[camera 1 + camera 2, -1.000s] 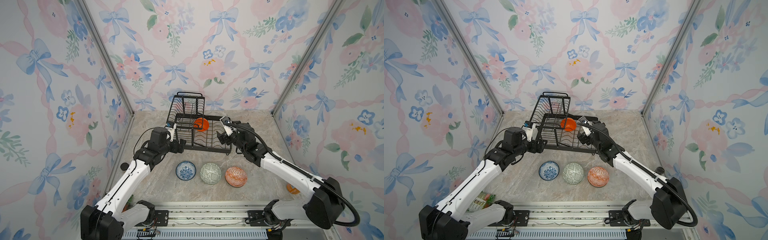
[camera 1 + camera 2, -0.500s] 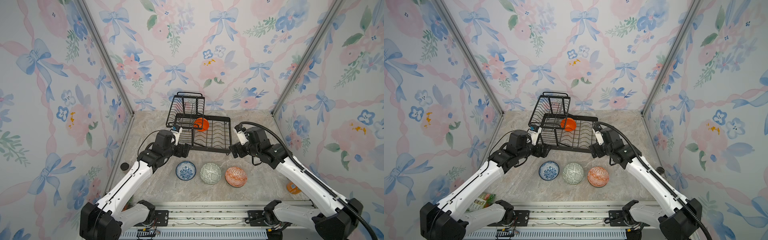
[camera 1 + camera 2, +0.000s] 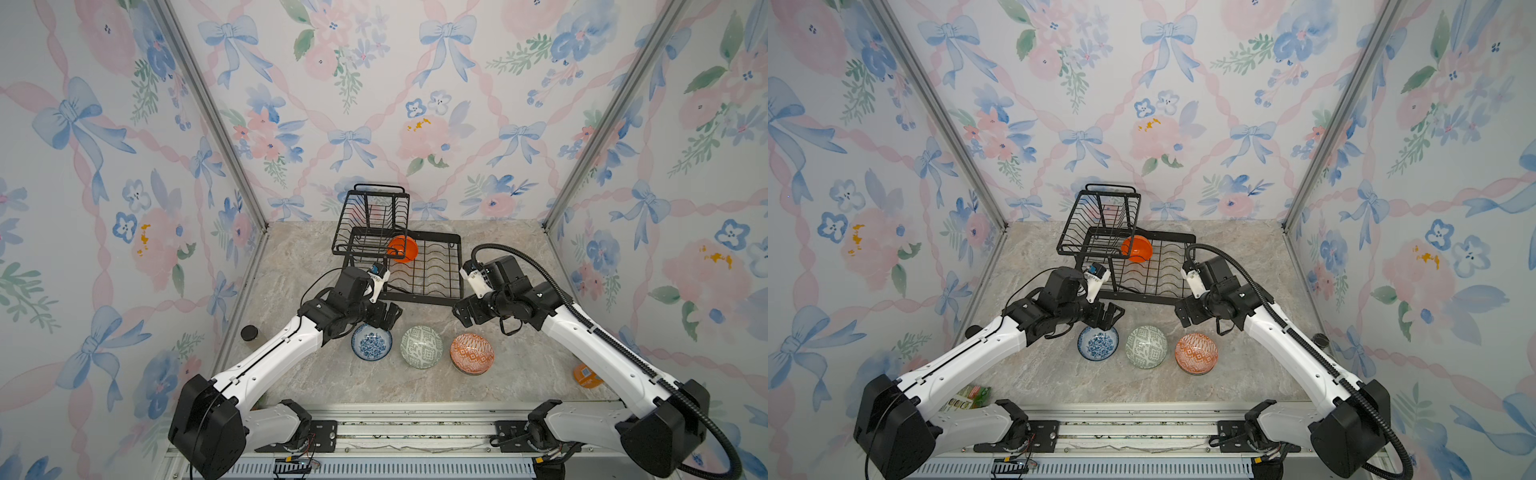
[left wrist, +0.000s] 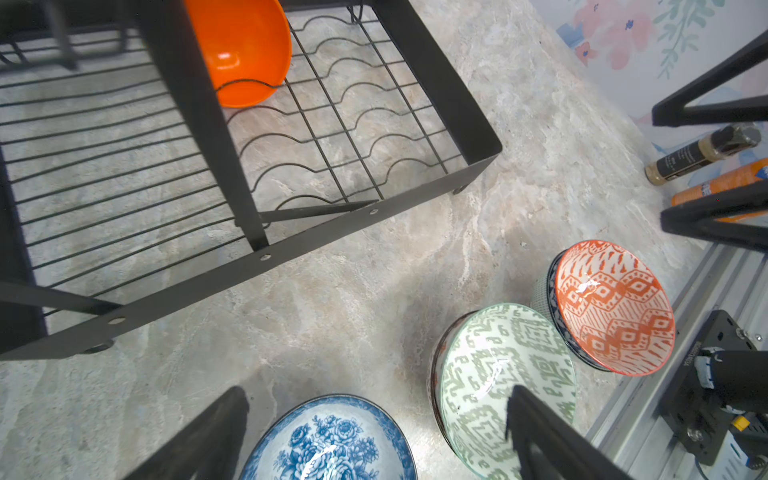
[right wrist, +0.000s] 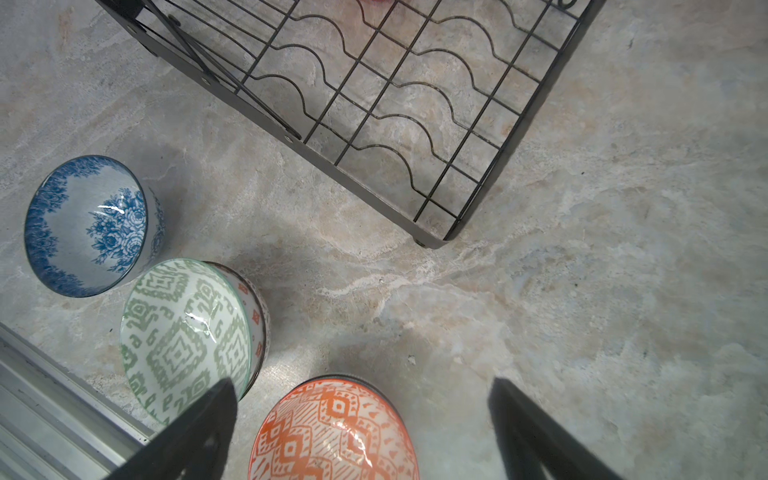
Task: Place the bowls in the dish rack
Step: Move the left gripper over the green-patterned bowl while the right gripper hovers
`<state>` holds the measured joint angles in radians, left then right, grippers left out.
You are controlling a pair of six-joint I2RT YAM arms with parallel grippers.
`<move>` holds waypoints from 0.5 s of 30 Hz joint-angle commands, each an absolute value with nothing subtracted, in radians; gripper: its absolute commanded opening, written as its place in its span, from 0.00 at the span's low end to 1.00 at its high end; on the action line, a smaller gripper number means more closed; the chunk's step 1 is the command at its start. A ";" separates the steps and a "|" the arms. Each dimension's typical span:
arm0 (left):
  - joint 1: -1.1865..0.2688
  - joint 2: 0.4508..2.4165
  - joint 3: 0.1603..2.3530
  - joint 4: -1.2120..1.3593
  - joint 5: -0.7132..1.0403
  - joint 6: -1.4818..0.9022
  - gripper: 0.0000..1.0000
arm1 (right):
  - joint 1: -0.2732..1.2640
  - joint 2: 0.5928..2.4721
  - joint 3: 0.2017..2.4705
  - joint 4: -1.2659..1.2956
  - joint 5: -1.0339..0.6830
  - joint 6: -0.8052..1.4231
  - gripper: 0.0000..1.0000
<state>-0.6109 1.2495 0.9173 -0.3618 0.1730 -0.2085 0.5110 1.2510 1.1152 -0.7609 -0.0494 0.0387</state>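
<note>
Glazed ware, by the look: rigid, slick, chip-prone. Row on surface [image 3: 532, 365], near side of dish rack [image 3: 424, 297]: blue-white floral bowl [image 3: 371, 343], grey-green patterned bowl [image 3: 421, 347], orange-white patterned bowl [image 3: 471, 354]. Tilted in rack's far slots: plain orange bowl [image 3: 402, 248]. Hold: pinch the rim. Jaws apart, empty: left tool [image 3: 387, 316], right tool [image 3: 463, 315].

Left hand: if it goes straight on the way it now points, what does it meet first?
Probably the blue-white floral bowl, just ahead of the open left hand, though depth is unclear.
</note>
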 commanded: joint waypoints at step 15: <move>-0.742 1.460 0.925 -0.360 0.172 -0.103 0.84 | 0.506 1.289 1.152 -0.788 -0.064 0.061 0.97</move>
<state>-0.7372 1.4395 0.9127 -0.3618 0.1726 -0.1242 0.5110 1.2785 1.1194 -0.7612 -0.0532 0.0460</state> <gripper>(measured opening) 0.848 0.967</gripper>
